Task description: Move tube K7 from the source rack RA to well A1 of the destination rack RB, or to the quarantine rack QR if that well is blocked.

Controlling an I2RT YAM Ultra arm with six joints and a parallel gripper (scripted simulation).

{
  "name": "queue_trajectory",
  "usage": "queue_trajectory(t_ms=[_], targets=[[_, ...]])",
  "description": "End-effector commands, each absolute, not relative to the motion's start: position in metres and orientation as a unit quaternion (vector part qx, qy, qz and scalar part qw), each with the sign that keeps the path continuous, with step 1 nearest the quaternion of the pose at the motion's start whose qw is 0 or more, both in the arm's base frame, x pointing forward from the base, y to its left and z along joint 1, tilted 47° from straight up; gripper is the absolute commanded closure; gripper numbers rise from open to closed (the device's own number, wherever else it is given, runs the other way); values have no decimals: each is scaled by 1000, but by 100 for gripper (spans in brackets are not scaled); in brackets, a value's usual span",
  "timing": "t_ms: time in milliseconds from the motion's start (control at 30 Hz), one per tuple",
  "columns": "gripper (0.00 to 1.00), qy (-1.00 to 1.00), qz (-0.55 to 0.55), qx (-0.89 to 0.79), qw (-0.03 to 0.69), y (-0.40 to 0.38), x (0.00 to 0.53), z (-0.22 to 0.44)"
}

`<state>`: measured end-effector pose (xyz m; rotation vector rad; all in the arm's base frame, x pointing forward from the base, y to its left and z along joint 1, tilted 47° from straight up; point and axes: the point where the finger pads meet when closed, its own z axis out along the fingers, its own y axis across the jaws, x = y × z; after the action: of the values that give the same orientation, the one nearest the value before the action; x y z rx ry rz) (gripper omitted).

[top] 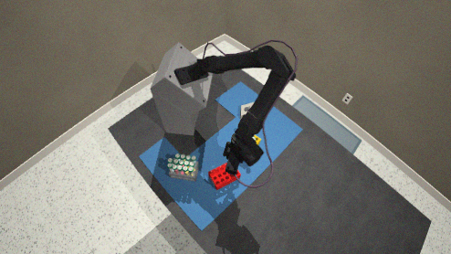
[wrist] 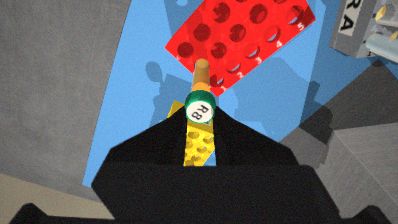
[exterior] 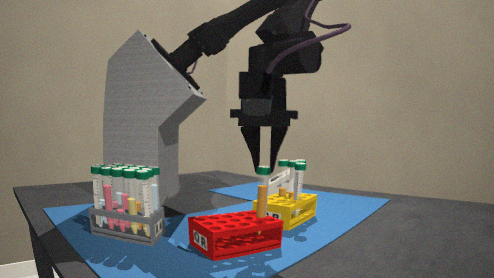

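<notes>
Because end effector (exterior: 264,169) (wrist: 200,112) gripped orange tube R8 (exterior: 263,192) (wrist: 201,100) by its cap, tilt while lowering could jam it against red rack (exterior: 235,232) (wrist: 240,37). K7's whereabouts: couldn't tell.

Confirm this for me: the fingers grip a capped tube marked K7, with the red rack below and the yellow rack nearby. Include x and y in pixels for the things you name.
The mark is wrong: the wrist view shows R8 on the cap of the tube (exterior: 262,200) (wrist: 201,111). The rest stands.

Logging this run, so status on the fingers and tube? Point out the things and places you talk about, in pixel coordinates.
Fingers (exterior: 264,171) shut on tube R8 (exterior: 262,197) (wrist: 200,92). Not K7. Red rack (exterior: 235,235) (wrist: 240,42) close by, yellow rack (exterior: 300,212) (wrist: 197,142) beyond.
</notes>
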<state>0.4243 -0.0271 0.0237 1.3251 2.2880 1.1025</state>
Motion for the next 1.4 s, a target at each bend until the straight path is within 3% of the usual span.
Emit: queue_trajectory(t_ms=[0, 1067, 1100, 1367], targets=[[100, 787, 372, 470, 143, -35, 429, 20], [100, 789, 376, 466, 142, -29, 432, 18], [76, 789, 376, 466, 142, -29, 432, 18], [76, 789, 376, 466, 142, -29, 432, 18]])
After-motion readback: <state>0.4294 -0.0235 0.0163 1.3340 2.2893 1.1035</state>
